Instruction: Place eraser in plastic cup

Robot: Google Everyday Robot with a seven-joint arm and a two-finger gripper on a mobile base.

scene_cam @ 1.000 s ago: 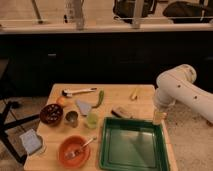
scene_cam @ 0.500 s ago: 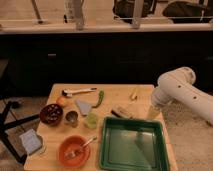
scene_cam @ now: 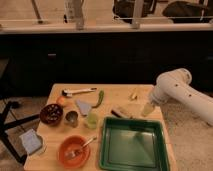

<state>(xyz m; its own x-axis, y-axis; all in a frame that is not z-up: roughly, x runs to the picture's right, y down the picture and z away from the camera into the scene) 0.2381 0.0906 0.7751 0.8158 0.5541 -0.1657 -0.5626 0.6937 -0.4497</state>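
Camera view: gripper (scene_cam: pixel 147 108), jaws apart and empty, hangs just right of the eraser (scene_cam: pixel 120 112), which lies lengthwise roughly left-right, plastic cup (scene_cam: pixel 92 120) farther left.

Wooden table (scene_cam: pixel 116 96) bears glossy plastic tray (scene_cam: pixel 103 146), translucent plastic cup (scene_cam: pixel 92 120).

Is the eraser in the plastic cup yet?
Out: the eraser lies on the table, apart from the plastic cup; the pincer hangs over the table's edge.
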